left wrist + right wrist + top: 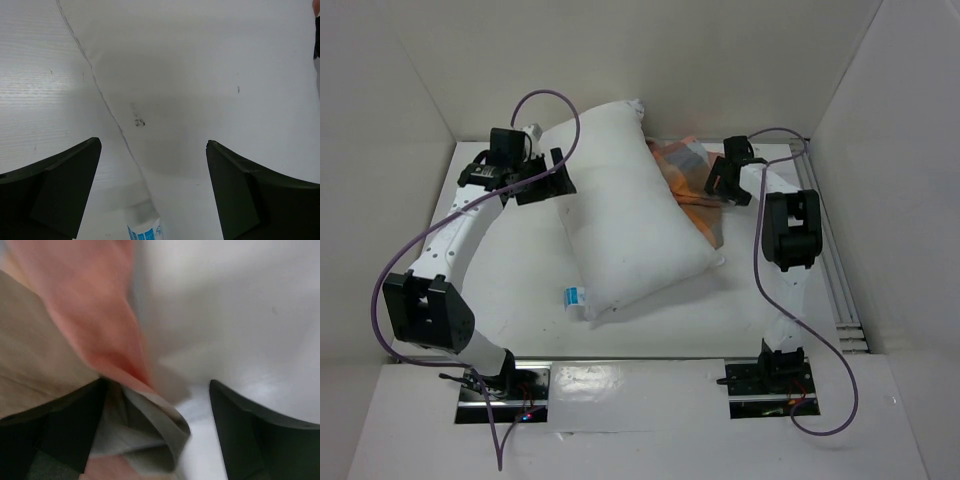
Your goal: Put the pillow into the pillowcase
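Pillow (625, 215) lies slantwise in the middle of the counter (520, 290), with its label (576, 297) at the near corner and its far corner close to the back wall (720, 60). The pillowcase (682, 162) is bunched against the pillow's far right side and seems partly tucked under it; I cannot see its mouth. The left fingers (55, 190) stand wide apart and hold nothing, over the pillow's left edge where it meets the counter. The right fingers (260, 435) are also apart, with a fold of checked cloth between them, not clamped.

The step in hand looks like getting hold of the case. To do it well, the right fingers should close on one layer of hem rather than a whole bunch. They should then draw it out until the mouth shows, while the left fingers steady the pillow so it doesn't drag along. Room is tight at the back and right, by the walls. The near left of the counter offers the most room, so shifting the pillow that way would free the cloth.
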You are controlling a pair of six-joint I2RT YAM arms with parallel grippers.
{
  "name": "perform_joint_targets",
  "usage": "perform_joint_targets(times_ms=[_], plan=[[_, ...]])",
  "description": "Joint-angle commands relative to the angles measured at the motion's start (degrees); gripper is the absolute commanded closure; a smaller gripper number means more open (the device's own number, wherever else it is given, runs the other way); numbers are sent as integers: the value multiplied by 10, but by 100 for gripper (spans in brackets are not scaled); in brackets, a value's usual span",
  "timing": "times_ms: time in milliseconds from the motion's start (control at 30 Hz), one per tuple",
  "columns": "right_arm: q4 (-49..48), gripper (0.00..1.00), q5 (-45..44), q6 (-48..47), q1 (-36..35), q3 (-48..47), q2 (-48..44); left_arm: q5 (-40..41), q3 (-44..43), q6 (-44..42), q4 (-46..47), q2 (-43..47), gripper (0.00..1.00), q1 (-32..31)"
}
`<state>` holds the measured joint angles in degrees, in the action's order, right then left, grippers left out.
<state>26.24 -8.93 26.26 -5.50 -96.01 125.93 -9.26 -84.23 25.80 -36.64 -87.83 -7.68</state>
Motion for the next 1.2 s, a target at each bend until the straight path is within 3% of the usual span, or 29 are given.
perform_joint_targets(times_ms=[0,67,100,133,167,367,400,433,533,833,900,967,1000,1167], plan=[[-35,20,41,12,6,-54,35,4,-17,-1,-14,28,0,3],[-42,45,63,2,6,-69,35,9,-12,-1,-14,43,0,3],[-42,51,63,2,6,-69,35,9,-12,-1,-14,43,0,3],[-42,81,63,-6,6,-74,29,9,-7,-1,-14,43,0,3],[-42,100,63,-12,1,-74,22,16,-7,-1,-14,49,0,3],[-73,100,66,-34,0,-36,-97,28,-7,-1,-14,37,0,8],[-79,98,66,-43,0,-24,-109,28,-7,-1,-14,37,0,8],[-70,83,73,-48,0,-23,-117,28,-7,-1,-14,31,0,8],[-46,0,78,-68,-5,-18,-117,34,-7,6,-14,19,0,13],[27,0,83,-80,-38,-37,-5,25,1,58,-21,-43,0,49],[21,13,94,-80,-45,-55,14,10,18,64,-8,-43,0,56],[21,65,109,-85,-50,-78,21,-29,38,64,20,-54,0,56],[27,98,109,-85,-50,-86,21,-44,38,64,27,-54,0,56],[-21,100,22,-59,-56,-70,-116,-103,64,69,71,-88,4,56]])
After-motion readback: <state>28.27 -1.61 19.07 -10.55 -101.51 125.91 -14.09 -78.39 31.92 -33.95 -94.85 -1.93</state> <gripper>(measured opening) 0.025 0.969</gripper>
